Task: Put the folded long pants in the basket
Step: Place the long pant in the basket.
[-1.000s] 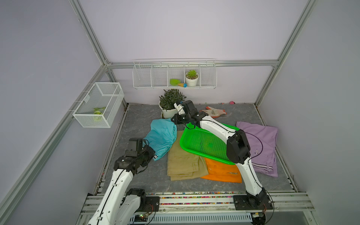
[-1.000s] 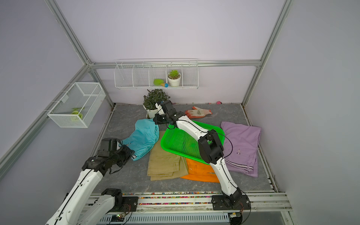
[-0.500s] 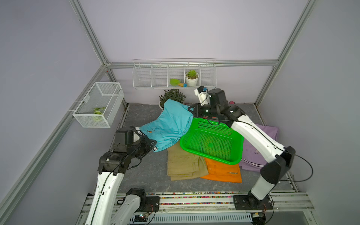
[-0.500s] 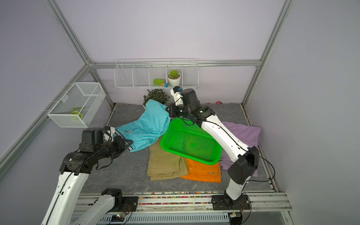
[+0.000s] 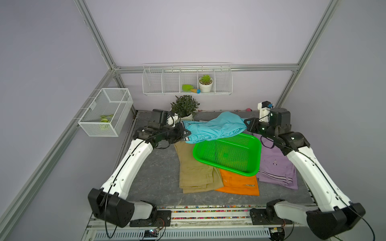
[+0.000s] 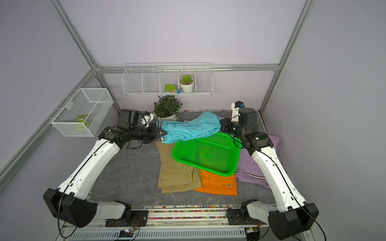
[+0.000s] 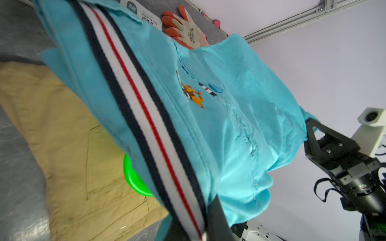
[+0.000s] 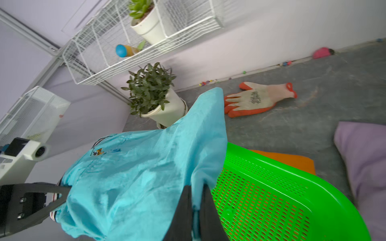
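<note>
The teal pants (image 5: 215,127) with a striped waistband hang stretched in the air between both grippers, over the far rim of the green basket (image 5: 227,154). My left gripper (image 5: 186,133) is shut on the waistband end (image 7: 146,116). My right gripper (image 5: 246,123) is shut on the opposite end, a fold of teal cloth pinched between its fingers (image 8: 183,208). The basket rests tilted on the khaki pants (image 5: 194,171), the orange pants (image 5: 238,183) and the lilac pants (image 5: 275,164), all folded flat on the table.
A potted plant (image 5: 183,106) stands at the back, close behind the left gripper. An orange-and-white glove (image 8: 259,98) lies on the table behind the held pants. A white wire shelf (image 5: 187,81) hangs on the back wall and a wire-mesh basket (image 5: 105,112) on the left wall.
The teal pants have risen off the table at the left of the basket. My right gripper has swung far right and my left one back and right, stretching them over the basket's far rim.
</note>
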### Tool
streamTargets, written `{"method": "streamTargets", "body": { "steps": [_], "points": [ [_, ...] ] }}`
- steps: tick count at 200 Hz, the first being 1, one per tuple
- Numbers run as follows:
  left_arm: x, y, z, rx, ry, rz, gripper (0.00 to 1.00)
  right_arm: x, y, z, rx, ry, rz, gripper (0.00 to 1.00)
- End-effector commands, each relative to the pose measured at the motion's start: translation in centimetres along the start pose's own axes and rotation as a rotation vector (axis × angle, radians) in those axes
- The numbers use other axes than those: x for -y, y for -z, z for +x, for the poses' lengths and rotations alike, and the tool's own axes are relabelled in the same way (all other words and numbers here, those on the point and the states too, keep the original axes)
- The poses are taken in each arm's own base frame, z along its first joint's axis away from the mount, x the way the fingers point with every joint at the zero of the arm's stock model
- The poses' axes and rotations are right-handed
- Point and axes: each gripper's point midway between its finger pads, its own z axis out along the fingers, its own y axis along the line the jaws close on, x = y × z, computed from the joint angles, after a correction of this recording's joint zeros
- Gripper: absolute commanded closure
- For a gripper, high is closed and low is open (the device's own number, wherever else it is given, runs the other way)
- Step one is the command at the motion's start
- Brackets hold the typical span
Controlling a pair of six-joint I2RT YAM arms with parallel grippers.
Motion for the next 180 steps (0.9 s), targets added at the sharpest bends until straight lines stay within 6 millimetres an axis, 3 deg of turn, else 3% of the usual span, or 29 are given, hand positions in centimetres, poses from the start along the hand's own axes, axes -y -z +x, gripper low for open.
{"method": "streamTargets", "body": {
  "steps": [1, 37, 79, 180],
  "points": [
    [1.2, -2.1, -2.6, 0.013, -0.115, 0.012, 1.00, 2.2, 1.6, 0.0, 0.053, -0.010, 0.087, 1.00],
    [1.2, -7.0, -2.8, -0.141, -0.156, 0.021, 1.00, 4.9, 3.1, 2.2, 0.063, 0.005, 0.191, 1.00],
    [0.0, -10.7, -1.5, -0.261, -0.154, 0.050, 1.00, 7.3, 4.6, 5.8, 0.032, 0.019, 0.261, 1.00],
    [-6.3, -14.1, 2.7, -0.457, -0.097, -0.063, 1.00, 10.3, 4.1, 18.5, -0.232, -0.111, 0.217, 1.00]
  ]
}}
